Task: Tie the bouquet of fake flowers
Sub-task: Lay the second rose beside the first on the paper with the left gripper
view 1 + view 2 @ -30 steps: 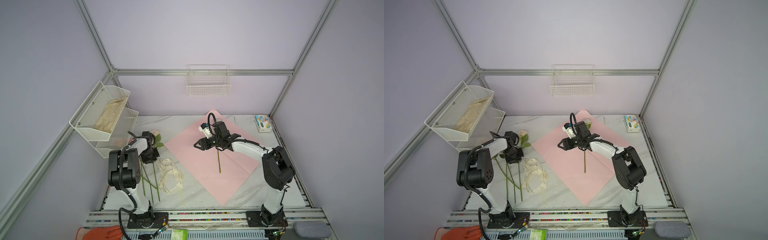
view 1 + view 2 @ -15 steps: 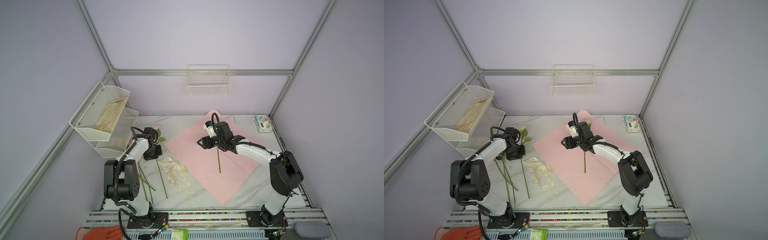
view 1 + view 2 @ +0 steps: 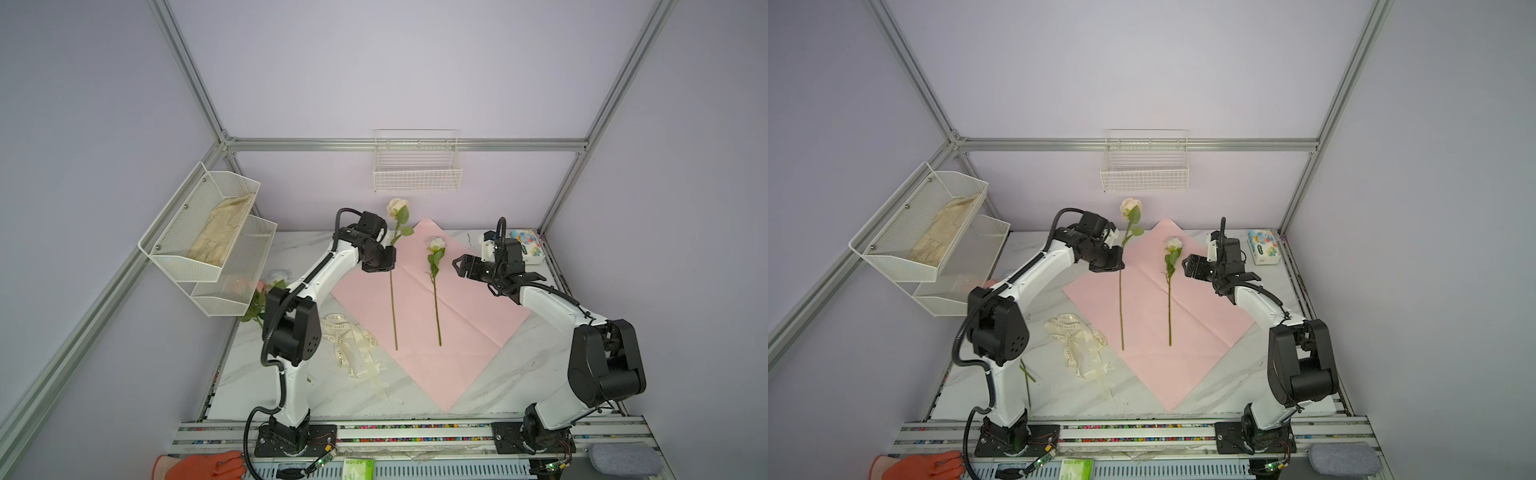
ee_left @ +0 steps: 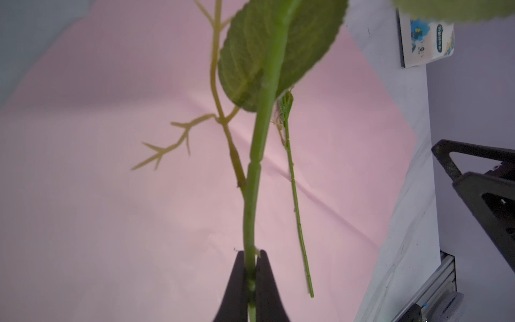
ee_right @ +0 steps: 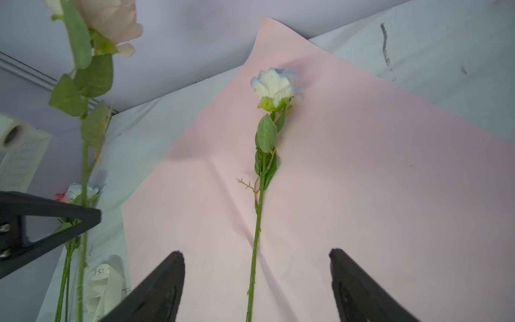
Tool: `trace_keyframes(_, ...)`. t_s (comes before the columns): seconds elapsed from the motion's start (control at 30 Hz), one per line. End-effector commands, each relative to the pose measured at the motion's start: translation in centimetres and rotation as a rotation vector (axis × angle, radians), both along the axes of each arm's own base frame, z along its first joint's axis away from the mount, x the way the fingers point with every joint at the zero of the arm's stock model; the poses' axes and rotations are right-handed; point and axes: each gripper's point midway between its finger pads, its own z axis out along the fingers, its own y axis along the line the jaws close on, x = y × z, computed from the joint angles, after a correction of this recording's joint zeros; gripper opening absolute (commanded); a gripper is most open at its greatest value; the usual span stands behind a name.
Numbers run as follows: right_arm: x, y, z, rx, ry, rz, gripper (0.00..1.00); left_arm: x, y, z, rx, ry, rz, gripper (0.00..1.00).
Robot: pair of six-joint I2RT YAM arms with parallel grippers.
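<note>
Pinching the pale-pink fake rose (image 3: pixel 397 208) by its stem, left gripper (image 4: pixel 250 259) should lay it just left of the white fake rose (image 3: pixel 435 244); right gripper (image 5: pixel 256 252) gapes empty.

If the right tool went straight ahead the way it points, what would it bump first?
Probably the white rose lying on the pink paper: its stem lies dead ahead of the open right tool. It might pass above and hit the paper instead; height is hard to judge.

Soft, even light fills my cell, with only faint shadows on the pink paper (image 5: pixel 362 181). In my left wrist view the near leaf (image 4: pixel 278 50) is blurred.
</note>
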Motion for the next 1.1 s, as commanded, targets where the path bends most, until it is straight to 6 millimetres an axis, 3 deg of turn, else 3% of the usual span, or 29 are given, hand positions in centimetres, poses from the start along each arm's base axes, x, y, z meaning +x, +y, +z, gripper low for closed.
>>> trace_keyframes(0.0,-0.7,-0.5,-0.3,0.1,0.037,0.043,0.84,2.1,-3.4,2.1,-0.082,-0.041,0.0,0.04)
trace_keyframes(0.33,-1.8,-0.6,-1.7,0.11,0.073,0.055,0.84,5.2,-4.9,-4.0,-0.11,0.033,0.047,0.04)
trace_keyframes(0.7,-1.5,-0.3,-2.7,0.129,0.101,0.069,0.84,6.3,-6.5,-6.9,-0.174,0.066,0.036,0.07)
trace_keyframes(0.8,-1.5,-0.2,-3.0,0.137,0.112,0.069,0.84,6.2,-6.9,-7.3,-0.185,0.074,0.014,0.1)
trace_keyframes(0.9,-1.5,0.0,-2.9,0.146,0.113,0.077,0.84,6.1,-6.1,-7.7,-0.161,0.086,0.043,0.27)
trace_keyframes(1.07,-1.5,1.0,-1.5,0.192,0.088,0.134,0.85,5.5,-5.3,-4.4,-0.151,0.043,0.037,0.36)
